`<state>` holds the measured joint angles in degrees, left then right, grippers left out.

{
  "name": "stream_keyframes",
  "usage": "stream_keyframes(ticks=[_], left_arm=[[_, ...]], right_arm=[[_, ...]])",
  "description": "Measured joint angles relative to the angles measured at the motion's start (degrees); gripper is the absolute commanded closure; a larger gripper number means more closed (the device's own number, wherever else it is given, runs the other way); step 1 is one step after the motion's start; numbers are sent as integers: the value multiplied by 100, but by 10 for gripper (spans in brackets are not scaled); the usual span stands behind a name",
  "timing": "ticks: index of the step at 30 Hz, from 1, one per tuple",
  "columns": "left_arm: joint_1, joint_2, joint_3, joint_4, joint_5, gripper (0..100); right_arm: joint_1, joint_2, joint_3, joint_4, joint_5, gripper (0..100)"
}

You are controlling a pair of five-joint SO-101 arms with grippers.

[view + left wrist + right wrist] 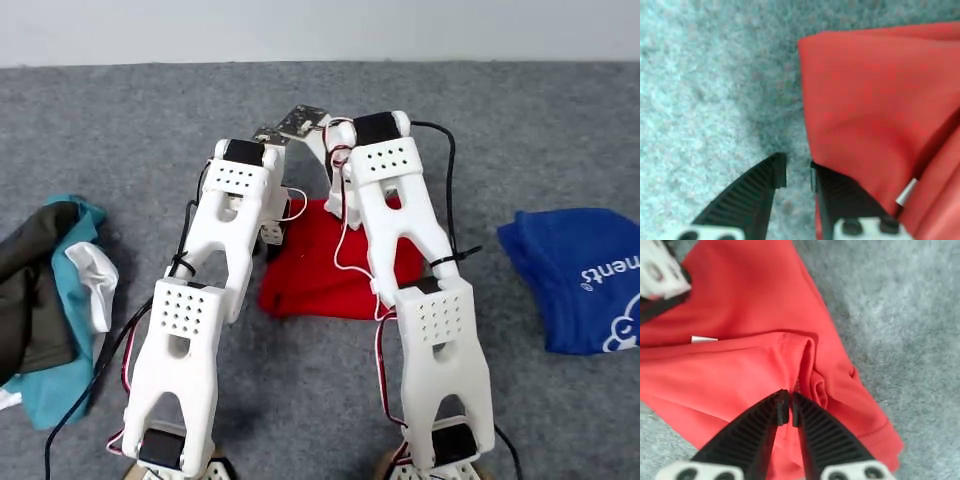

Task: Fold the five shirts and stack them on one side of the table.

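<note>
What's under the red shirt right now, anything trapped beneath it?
The grey table cover shows at the visible edges of the red shirt, and nothing pokes out there. Directly beneath is hidden by the folded fabric. The right gripper pinches a ridge on top.

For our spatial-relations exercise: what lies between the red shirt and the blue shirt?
Between the red shirt and the blue shirt: bare grey table covering, in the high view; the right arm's black cable crosses above it.
</note>
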<state>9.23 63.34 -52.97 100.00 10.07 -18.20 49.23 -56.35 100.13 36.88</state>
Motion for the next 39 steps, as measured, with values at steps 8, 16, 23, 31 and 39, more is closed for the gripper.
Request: stream_keyframes(ticks=[8, 16, 23, 31, 39], left_arm=[[0, 0, 0, 0, 0, 903], [0, 0, 0, 0, 0, 903], [0, 0, 0, 0, 0, 903], [0, 0, 0, 0, 0, 903], [0, 0, 0, 0, 0, 903]], right_arm=[[35, 0, 26, 44, 70, 989], [79, -475, 1442, 44, 237, 989], [360, -1644, 2593, 44, 255, 989], [580, -2787, 4220, -220, -9, 987], [-185, -2101, 3974, -2365, -2066, 989]])
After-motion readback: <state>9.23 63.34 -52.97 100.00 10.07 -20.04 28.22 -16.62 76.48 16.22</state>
